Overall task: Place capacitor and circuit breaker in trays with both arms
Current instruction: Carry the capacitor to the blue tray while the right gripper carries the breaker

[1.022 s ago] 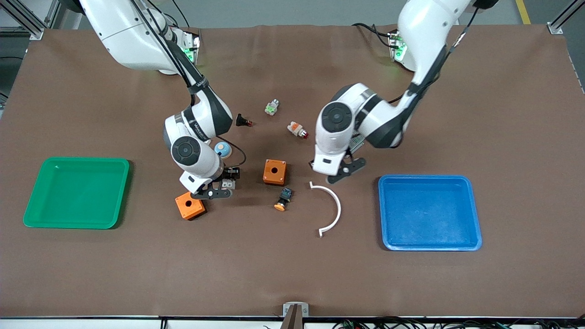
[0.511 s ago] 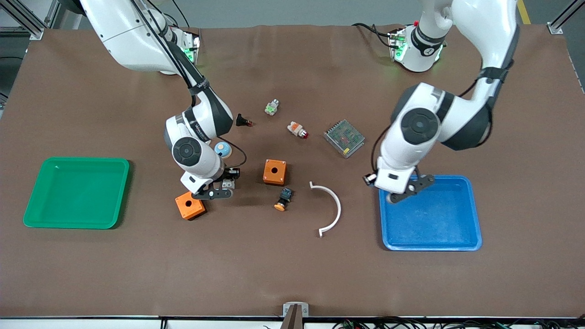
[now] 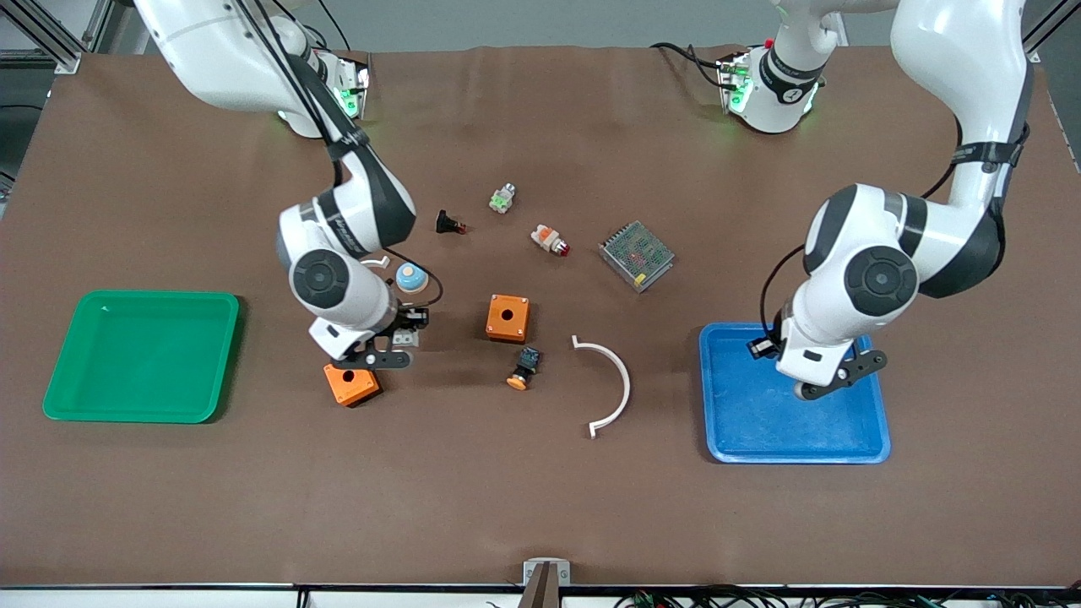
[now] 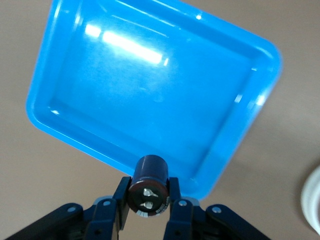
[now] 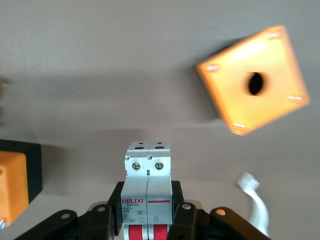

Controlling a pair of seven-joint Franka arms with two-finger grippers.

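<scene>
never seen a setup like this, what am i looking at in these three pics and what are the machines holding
Two white robot arms work at a brown table. The wide picture looks down from across the table; the other two come from cameras on each arm's wrist. The left pincer grips a small dark capacitor above the blue tray. The right pincer grips a white-grey circuit breaker over the table by an orange box. A green tray, a second orange box and a white curved strip also lie there.
</scene>
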